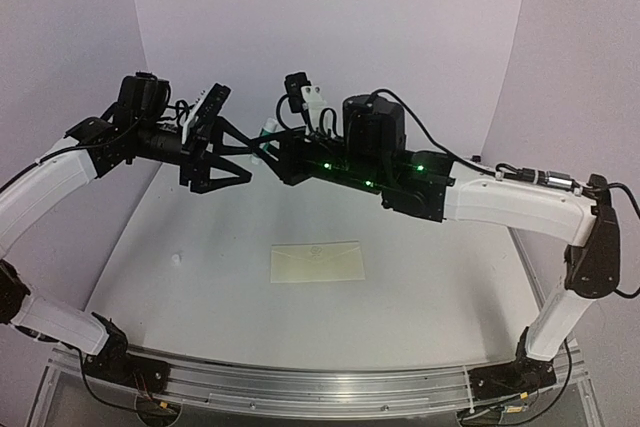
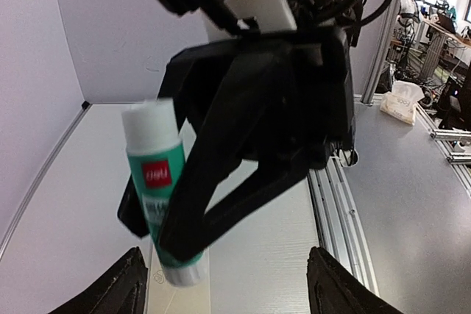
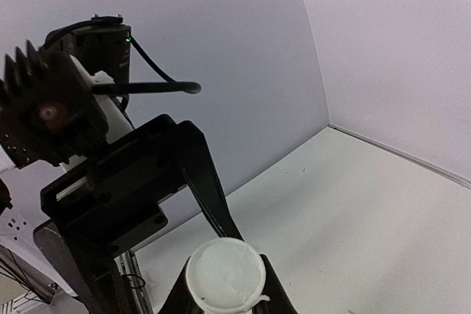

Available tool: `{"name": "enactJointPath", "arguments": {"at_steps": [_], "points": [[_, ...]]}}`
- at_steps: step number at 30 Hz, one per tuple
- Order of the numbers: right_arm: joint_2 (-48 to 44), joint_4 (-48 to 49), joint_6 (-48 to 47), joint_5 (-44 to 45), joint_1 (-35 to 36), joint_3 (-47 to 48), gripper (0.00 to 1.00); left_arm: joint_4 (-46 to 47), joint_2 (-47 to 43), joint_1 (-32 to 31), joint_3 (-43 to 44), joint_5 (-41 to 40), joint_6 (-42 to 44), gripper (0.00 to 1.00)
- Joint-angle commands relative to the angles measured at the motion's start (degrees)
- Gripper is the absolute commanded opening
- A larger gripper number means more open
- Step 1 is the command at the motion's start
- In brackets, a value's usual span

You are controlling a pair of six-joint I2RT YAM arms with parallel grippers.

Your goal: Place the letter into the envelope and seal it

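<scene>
The cream envelope (image 1: 317,262) lies flat on the white table, flap side up; its corner also shows in the left wrist view as the envelope (image 2: 173,301). The letter is out of view. High above the table my right gripper (image 1: 270,143) (image 3: 224,284) is shut on a green glue stick (image 2: 158,182). The stick's uncapped white end (image 3: 224,273) faces the right wrist camera. My left gripper (image 1: 243,154) (image 2: 232,288) is open just left of the stick. Its fingertips (image 2: 129,284) stand wide apart, holding nothing.
A small white object (image 1: 177,258) lies on the table left of the envelope. Purple-white walls enclose the table at the back and sides. An aluminium rail (image 1: 300,387) runs along the near edge between the arm bases.
</scene>
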Motion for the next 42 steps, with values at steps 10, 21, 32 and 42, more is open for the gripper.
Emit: {"name": "enactJointPath", "arguments": {"at_steps": [10, 21, 32, 42], "points": [[-3.8, 1.5, 1.8, 7.2, 0.5, -3.2, 0.00, -14.4, 5.7, 12.2, -1.5, -17.4, 12.3, 0.77], [-7.3, -12.1, -8.0, 8.2, 0.6, -13.5, 0.00, -22.8, 9.4, 22.9, -15.4, -42.0, 34.9, 0.76], [0.1, -17.9, -13.6, 4.6, 0.9, -15.9, 0.00, -17.7, 17.9, 22.7, -16.3, -48.1, 25.9, 0.71], [1.5, -3.3, -13.5, -0.1, 1.5, -24.4, 0.00, -12.5, 20.8, 22.6, -20.7, -49.7, 24.8, 0.59]]}}
